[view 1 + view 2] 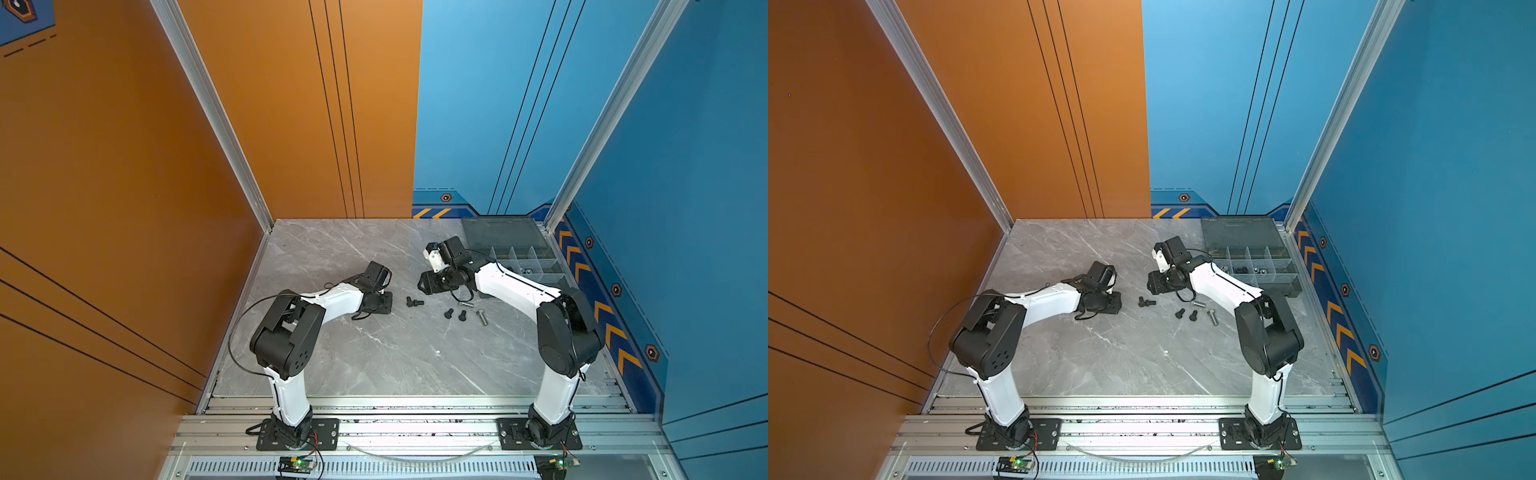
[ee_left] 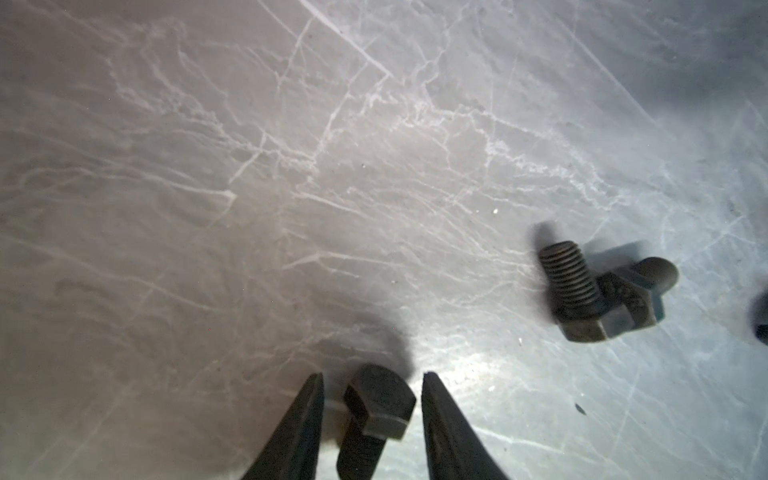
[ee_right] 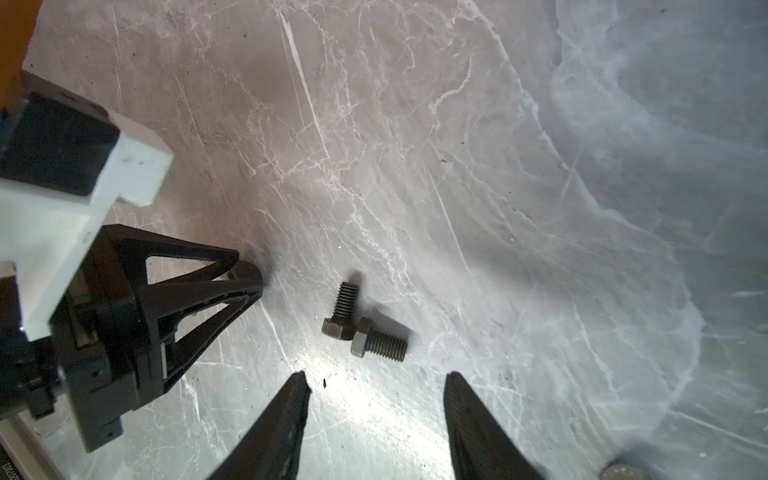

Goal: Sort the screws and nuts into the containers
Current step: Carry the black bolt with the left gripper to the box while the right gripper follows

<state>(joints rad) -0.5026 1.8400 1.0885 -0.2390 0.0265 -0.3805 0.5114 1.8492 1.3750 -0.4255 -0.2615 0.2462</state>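
My left gripper [image 2: 372, 374] stands low on the marble, open, its jaws either side of a black hex-head screw [image 2: 380, 399] with narrow gaps showing. In both top views that screw is hidden under the left gripper [image 1: 388, 301] [image 1: 1119, 302]. A pair of black screws [image 1: 414, 302] [image 1: 1146, 302] [image 2: 598, 291] [image 3: 361, 328] lies touching, between the two grippers. Just beyond them my right gripper [image 3: 376, 378] [image 1: 422, 284] is open and empty. The containers [image 1: 540, 259] [image 1: 1277, 255] sit at the back right behind the right arm. Small pieces [image 1: 1241, 270] lie in them, too small to tell nuts.
Two more black screws [image 1: 449, 312] [image 1: 462, 315] and two silver ones [image 1: 482, 318] [image 1: 467, 304] lie near the right forearm. The box's lid [image 1: 503, 230] lies open flat toward the back wall. The left gripper [image 3: 249, 278] shows in the right wrist view.
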